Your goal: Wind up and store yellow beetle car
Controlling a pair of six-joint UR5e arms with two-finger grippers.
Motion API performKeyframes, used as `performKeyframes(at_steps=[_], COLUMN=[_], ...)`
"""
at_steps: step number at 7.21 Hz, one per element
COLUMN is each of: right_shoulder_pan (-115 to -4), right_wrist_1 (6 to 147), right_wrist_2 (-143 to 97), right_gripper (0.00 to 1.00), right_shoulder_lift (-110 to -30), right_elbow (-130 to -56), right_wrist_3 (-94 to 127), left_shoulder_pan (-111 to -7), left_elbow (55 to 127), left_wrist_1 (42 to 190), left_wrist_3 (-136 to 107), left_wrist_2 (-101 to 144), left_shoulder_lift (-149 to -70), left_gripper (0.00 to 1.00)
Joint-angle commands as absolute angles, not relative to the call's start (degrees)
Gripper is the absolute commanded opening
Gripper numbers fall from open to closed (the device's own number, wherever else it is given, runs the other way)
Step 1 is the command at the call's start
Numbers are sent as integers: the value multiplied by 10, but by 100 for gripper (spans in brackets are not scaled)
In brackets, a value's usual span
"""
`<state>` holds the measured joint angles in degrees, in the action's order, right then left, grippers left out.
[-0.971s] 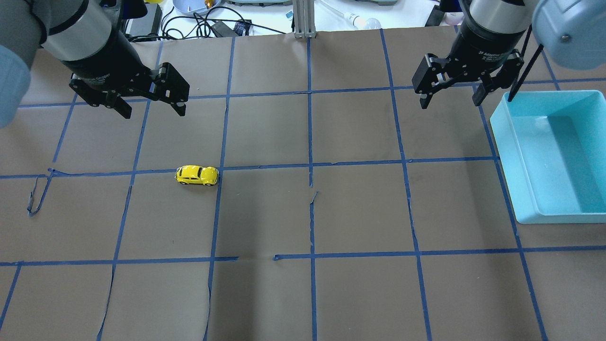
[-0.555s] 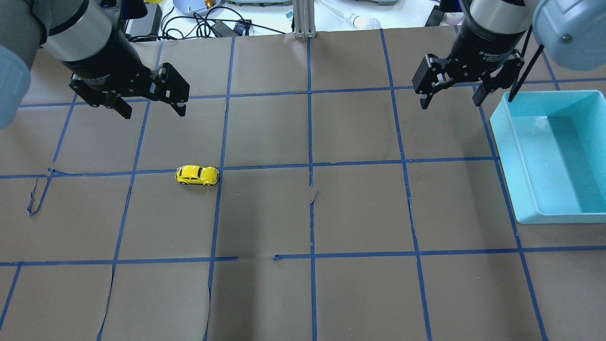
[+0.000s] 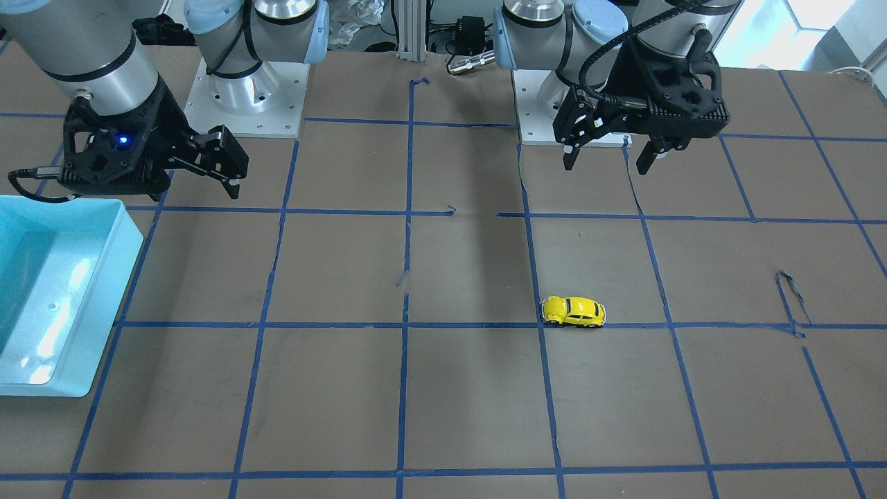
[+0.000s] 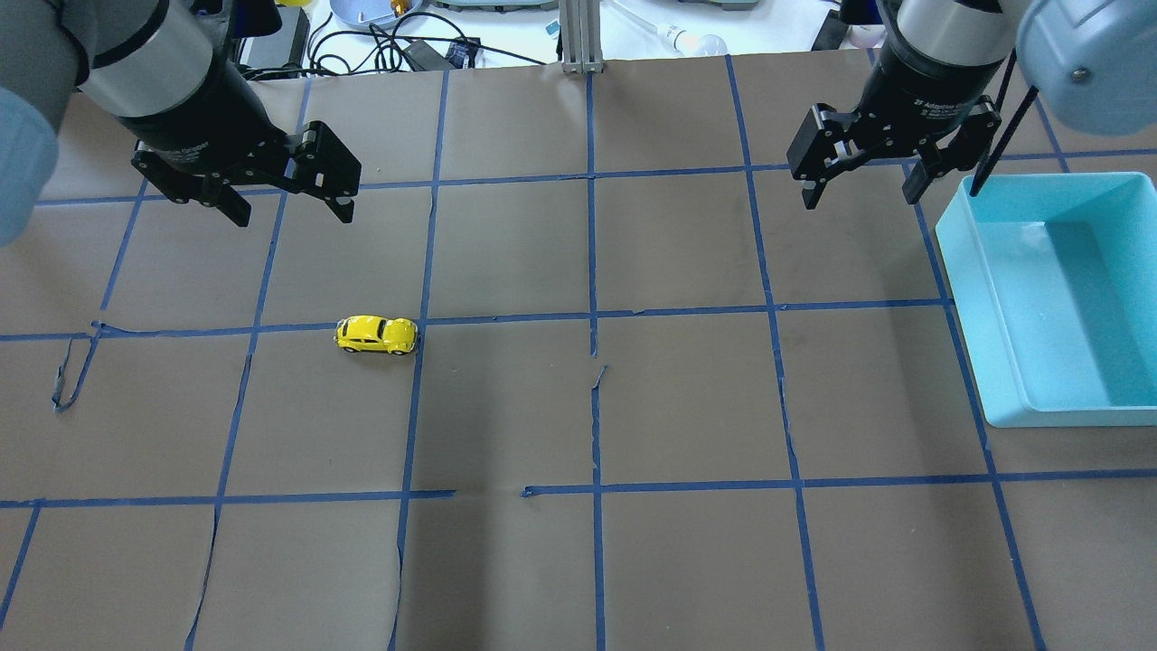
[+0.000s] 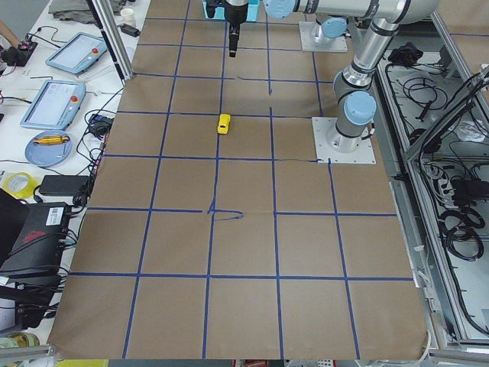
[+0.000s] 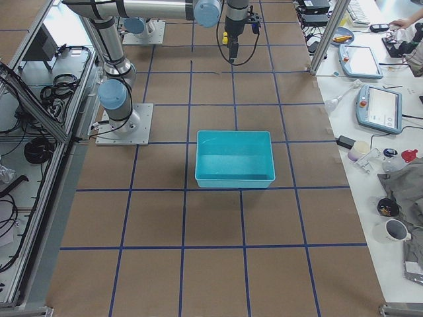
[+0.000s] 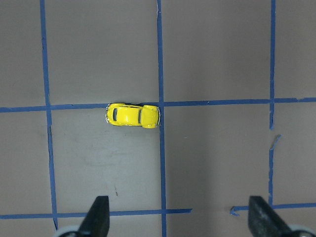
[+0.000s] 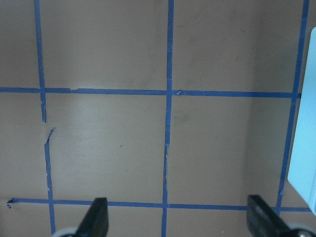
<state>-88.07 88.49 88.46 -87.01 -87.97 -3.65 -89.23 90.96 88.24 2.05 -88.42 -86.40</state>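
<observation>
The yellow beetle car [image 4: 377,334] stands on its wheels on the brown paper beside a blue tape crossing, left of the table's middle. It also shows in the front view [image 3: 573,311], the left side view [image 5: 224,123] and the left wrist view [image 7: 132,115]. My left gripper [image 4: 294,215] hangs open and empty above the table, behind the car and apart from it; its fingertips [image 7: 98,219] frame the bottom of the left wrist view. My right gripper [image 4: 859,197] hangs open and empty at the far right, next to the bin.
A light blue open bin [image 4: 1067,416] sits on the table's right part, also in the front view [image 3: 41,389] and the right side view [image 6: 234,181]. Blue tape lines grid the paper, with some torn loose ends. Cables and clutter lie beyond the far edge.
</observation>
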Motion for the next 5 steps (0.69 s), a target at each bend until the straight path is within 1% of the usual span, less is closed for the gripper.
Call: performKeyframes(at_steps=[1,3,5], right_shoulder_pan=[-881,-881,-881], right_wrist_1=[885,885,885], right_wrist_2=[883,885,884], right_gripper=[100,100,100], right_shoulder_lift=[-870,-870,-870], right_elbow=[-880,-880,-881], right_wrist_3=[-36,-36,-36], left_shoulder_pan=[-892,-887,-884], left_elbow=[910,912,943], left_wrist_1=[882,883,863], left_wrist_3=[20,172,397], left_wrist_2=[-882,-888,-884], left_shoulder_lift=[-864,-863,-873], left_gripper=[100,100,100])
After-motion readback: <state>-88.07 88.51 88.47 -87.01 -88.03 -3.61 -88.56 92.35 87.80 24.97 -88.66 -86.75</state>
